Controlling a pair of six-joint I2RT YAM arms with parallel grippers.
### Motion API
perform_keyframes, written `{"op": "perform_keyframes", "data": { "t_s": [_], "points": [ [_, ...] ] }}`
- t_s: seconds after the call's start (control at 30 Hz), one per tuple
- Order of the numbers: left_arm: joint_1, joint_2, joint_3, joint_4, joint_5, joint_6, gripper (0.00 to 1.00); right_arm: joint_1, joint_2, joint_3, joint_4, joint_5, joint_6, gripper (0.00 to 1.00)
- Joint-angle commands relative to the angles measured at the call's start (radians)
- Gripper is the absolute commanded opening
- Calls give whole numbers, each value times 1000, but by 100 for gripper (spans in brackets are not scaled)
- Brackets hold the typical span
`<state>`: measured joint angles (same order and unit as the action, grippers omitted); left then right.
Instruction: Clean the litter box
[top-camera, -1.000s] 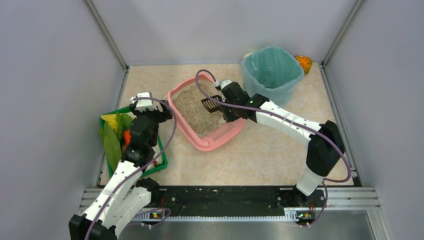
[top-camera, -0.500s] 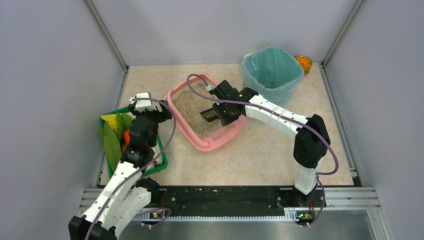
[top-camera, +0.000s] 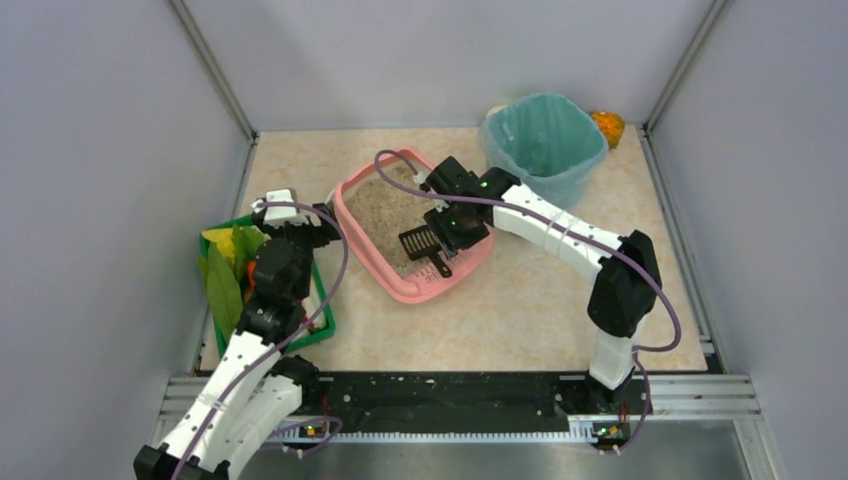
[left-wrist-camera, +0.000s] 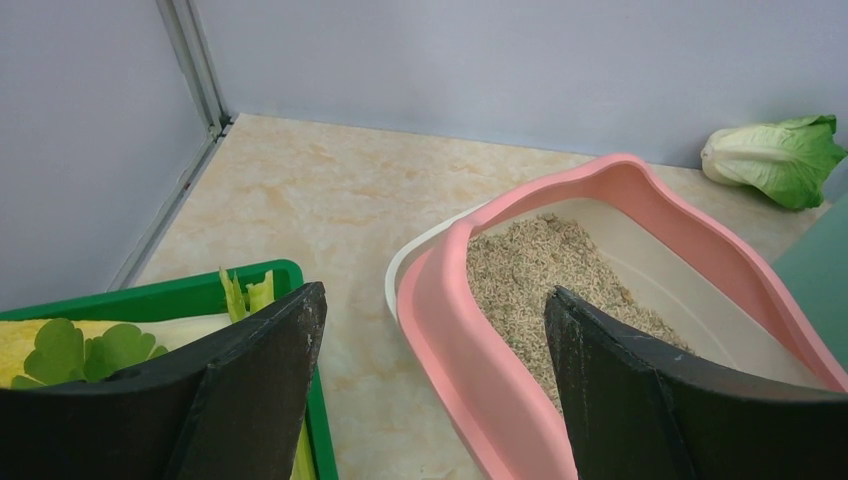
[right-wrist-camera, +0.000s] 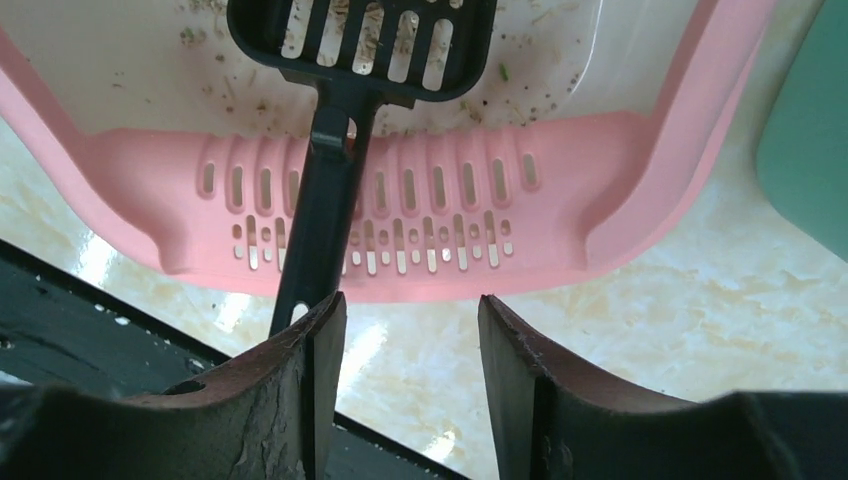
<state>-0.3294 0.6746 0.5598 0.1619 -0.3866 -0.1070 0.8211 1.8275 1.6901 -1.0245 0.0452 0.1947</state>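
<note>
Two empty claws. Right gripper (right-wrist-camera: 410, 305) half parted above ledge (right-wrist-camera: 420, 190) of litter box (right-wrist-camera: 620, 170); scoop (right-wrist-camera: 365, 30) lies beneath, handle propped there, probably for easy regrasp. Left gripper (left-wrist-camera: 435, 292) wide open, box just ahead.

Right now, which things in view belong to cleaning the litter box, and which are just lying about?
For the job: pink litter box; black slotted scoop lying across its ledge; teal-lined bin, probably for the waste.
Just lying about: green tray of leaves; cabbage by the back wall; orange thing behind the bin.
</note>
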Motion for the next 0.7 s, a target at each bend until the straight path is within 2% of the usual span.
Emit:
{"op": "perform_keyframes", "data": {
  "t_s": [0.0,0.13,0.23,0.37,0.47,0.67],
  "points": [
    [-8,-38,28,-23,-3,-28,85,12,-111,46,-18,41,13,52],
    [-7,-91,70,-103,-35,-44,85,10,-248,5,43,170,13,58],
    [-8,-154,97,-194,-84,-75,85,-8,-403,-110,155,279,20,63],
    [-8,-228,161,-383,-130,-133,87,-135,-677,-325,334,306,55,72],
    [-8,-270,204,-522,-150,-151,89,-191,-825,-446,371,349,37,78],
    [-8,-321,286,-717,-189,-161,92,-195,-1074,-643,396,503,-7,87]
  ]
}}
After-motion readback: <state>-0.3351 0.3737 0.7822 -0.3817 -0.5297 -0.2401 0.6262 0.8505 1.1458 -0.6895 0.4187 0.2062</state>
